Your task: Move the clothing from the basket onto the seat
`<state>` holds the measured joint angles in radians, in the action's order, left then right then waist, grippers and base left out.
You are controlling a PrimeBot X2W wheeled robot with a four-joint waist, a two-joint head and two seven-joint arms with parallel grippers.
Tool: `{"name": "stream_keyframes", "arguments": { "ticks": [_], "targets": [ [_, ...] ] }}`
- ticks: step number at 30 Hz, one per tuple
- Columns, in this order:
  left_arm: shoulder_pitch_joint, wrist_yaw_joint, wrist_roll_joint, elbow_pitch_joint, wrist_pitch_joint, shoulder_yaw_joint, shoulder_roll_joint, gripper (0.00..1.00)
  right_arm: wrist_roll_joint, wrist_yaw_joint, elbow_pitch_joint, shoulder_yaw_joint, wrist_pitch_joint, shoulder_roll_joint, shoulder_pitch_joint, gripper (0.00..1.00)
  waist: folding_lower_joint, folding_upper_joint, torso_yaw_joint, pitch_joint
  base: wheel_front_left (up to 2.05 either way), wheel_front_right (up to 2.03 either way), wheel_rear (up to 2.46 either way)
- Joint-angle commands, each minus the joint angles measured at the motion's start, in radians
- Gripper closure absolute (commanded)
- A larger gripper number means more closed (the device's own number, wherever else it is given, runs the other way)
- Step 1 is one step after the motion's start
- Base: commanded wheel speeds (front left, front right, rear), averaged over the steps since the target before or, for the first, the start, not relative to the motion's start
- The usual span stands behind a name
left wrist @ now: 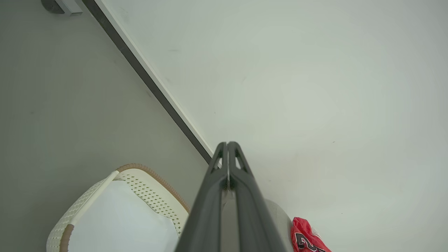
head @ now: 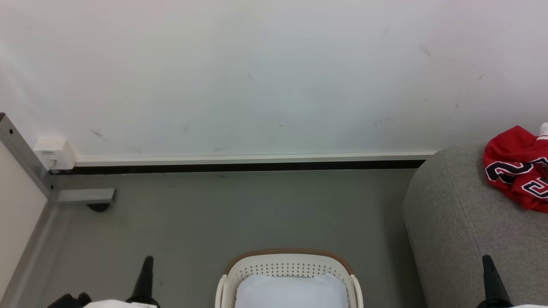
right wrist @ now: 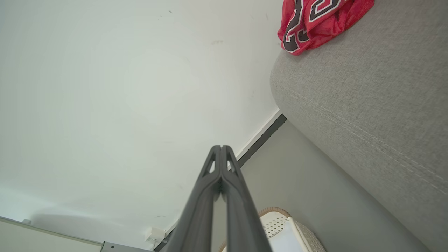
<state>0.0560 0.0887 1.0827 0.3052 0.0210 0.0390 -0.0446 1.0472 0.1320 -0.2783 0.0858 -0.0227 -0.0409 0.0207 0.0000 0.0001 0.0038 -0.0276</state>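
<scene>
so the crumpled red basketball jersey (head: 516,171) with black, white-outlined numbers is lying on the big grey woven-fabric seat (head: 462,239), up by the white wall (head: 274,77) and well apart from the cream-white perforated plastic basket (head: 291,267) with the brown rim. the part of the basket i can see holds just a flat pale blue-white pad (head: 291,293), so i'd call the job pretty much done. left fingers (left wrist: 231,144) and right fingers (right wrist: 224,148) are both pressed together with nothing between them. if it needs another grab: it looks light, floppy and a bit slick, so pinch a raised fold or a hem, not a flat patch. writing-wise i can make out a "2", the rest is folded away. no brand tag that i can see.
</scene>
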Motion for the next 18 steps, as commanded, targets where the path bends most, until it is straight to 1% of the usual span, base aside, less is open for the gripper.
{"name": "stream_keyframes", "arguments": {
  "ticks": [1, 18],
  "targets": [
    [0.021, 0.006, 0.021, -0.015, -0.004, 0.008, -0.006, 1.00, 0.023, -0.001, 0.014, 0.005, 0.006, -0.011, 0.026, 1.00, 0.0000, -0.0001, 0.000, 0.000, 0.00, 0.00, 0.00],
    [0.033, 0.019, 0.189, -0.030, -0.048, 0.031, -0.007, 1.00, 0.202, -0.001, 0.021, 0.013, 0.051, -0.012, 0.048, 1.00, 0.0000, -0.0001, -0.001, 0.009, 0.00, 0.00, 0.00]
  ]
}}
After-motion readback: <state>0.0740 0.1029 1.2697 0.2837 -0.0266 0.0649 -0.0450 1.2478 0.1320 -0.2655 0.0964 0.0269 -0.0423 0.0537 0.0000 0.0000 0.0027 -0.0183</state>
